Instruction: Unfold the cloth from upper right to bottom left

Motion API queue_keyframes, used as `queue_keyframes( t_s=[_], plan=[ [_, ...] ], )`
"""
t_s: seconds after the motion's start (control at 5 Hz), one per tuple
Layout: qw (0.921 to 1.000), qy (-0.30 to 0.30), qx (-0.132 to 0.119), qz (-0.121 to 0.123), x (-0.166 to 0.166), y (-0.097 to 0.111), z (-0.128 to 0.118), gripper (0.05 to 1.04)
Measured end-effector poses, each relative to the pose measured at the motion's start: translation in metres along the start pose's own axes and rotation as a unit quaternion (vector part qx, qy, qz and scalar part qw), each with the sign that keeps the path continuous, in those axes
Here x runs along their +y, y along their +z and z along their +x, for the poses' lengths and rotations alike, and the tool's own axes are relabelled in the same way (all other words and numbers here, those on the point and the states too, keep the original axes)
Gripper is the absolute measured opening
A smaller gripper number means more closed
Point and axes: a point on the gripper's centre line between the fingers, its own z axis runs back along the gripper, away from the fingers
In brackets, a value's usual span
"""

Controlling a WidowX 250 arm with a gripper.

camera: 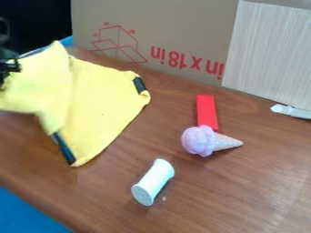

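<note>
At the left edge we locate the claw (pixel 8 67) at the yellow cloth (pixel 103 100); it holds the cloth, though we cannot tell its opening. The cloth occupies the left of the surface (pixel 243 195). We read its flat part's long axis from upper right to lower left, the lower corner pointing down.

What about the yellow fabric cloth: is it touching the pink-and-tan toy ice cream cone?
No, bare brown wooden tabletop shows between the yellow cloth and the toy ice cream cone.
</note>
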Motion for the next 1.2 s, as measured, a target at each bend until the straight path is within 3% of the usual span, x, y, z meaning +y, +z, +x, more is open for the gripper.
queue_keyframes(
  t_s=[0.2,0.4,0.6,0.8,1.0,1.2],
  plan=[
    [0.9984,-0.018,-0.012,0.053,0.022,0.004,0.007,0.055],
    [0.9935,-0.056,0.004,0.099,0.038,-0.005,0.010,0.055],
    [0.9902,-0.061,0.017,0.124,0.047,-0.006,0.010,0.055],
    [0.9878,-0.022,0.061,0.142,0.053,-0.011,0.006,0.055],
    [0.9838,0.004,0.060,0.169,0.061,-0.009,0.005,0.078],
    [0.9819,0.019,0.048,0.183,0.065,-0.009,0.007,0.206]
  ],
)
